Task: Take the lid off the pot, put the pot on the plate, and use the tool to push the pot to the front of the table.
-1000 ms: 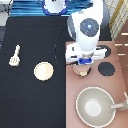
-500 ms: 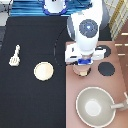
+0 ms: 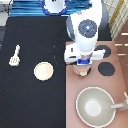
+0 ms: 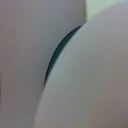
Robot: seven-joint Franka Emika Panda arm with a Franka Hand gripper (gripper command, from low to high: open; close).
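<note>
No visible shift from half a second ago: gripper (image 3: 82,66) hovers low over pot (image 3: 82,71) on stove counter (image 3: 117,80); jaws' state cannot be told. Plate (image 3: 43,71), tool (image 3: 15,56) untouched on worktop (image 3: 30,105).

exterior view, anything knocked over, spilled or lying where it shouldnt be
Nothing stands out. The tool and the plate lie flat on the black table; the large sink is set into the stove counter. The gripper hangs low over the pot, mostly hiding it.
</note>
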